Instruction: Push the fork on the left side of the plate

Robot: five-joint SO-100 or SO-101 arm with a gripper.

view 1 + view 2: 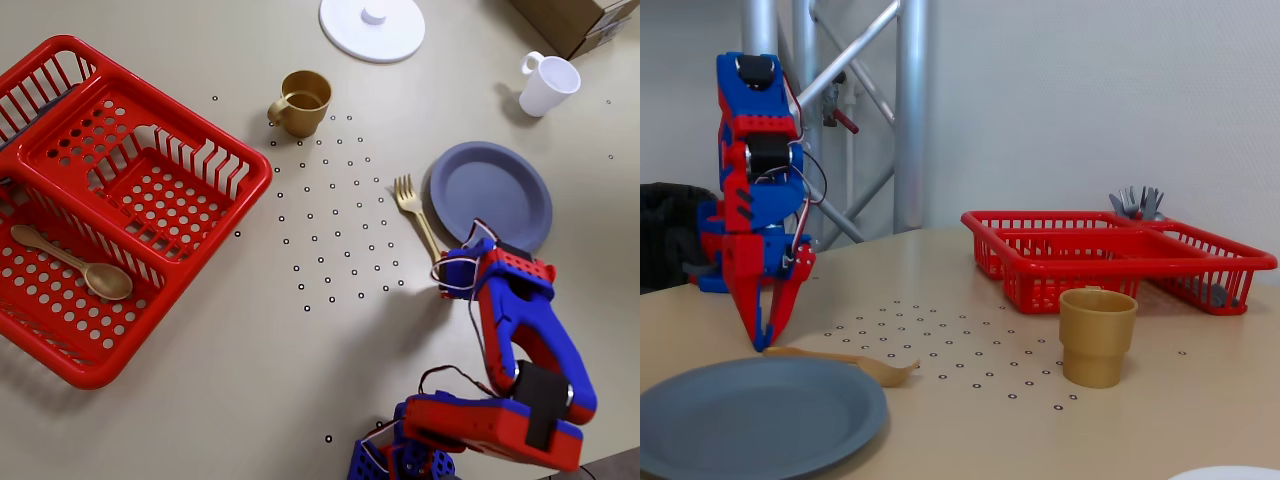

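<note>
Overhead view: red basket (110, 200) at left, one compartment holding a gold spoon (75, 263); the slate-blue plate (492, 197) at right is empty, as is the gold cup (302, 102). The fork (419, 221) lies on the table just beside the plate's left rim, tines pointing away from the arm, handle end under the gripper (446, 281). Fixed view: gripper (761, 342), jaws drawn together to a point with nothing between them, tip at the fork (845, 361) handle's end. Dotted tabletop between fork and basket is open; white lid (372, 27) and white mug (547, 85) stand well apart.
</note>
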